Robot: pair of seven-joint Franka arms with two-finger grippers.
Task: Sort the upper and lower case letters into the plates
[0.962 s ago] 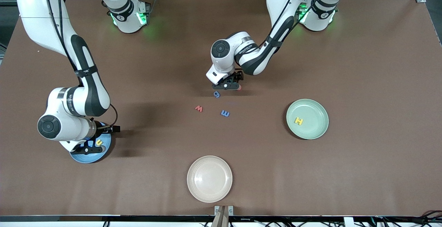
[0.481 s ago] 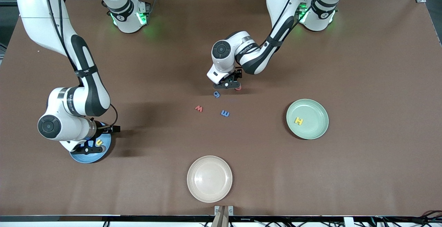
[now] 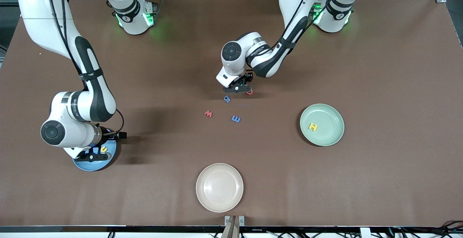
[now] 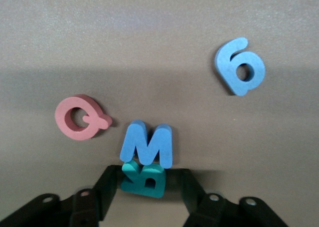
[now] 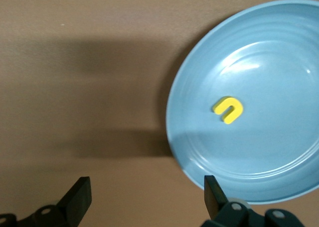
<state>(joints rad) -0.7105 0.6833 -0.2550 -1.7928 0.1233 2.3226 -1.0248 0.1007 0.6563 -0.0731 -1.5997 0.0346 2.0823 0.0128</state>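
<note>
Cream plate comes first, nearest the front camera, at the middle of the brown desk. A little farther, toward my right arm's end, lies the blue plate with a yellow u in it. My right hand hangs over that plate, released, its fingers spread wide with nothing between them.

Toward my left arm's end sits the green plate, a yellow H lying flat inside it.

Four letters lie loose on the bare desk near its middle, well apart from all three plates. The blue m and the red w lie near each other. The blue 6 is farther from the camera, and the red Q a touch farther again.

My left hand is down at the desk just beside the Q and the 6. Its wrist view shows a blue M lying against a teal letter, which I cannot read. The teal letter sits within the hand. Whether the hand has clenched on it I cannot tell.
</note>
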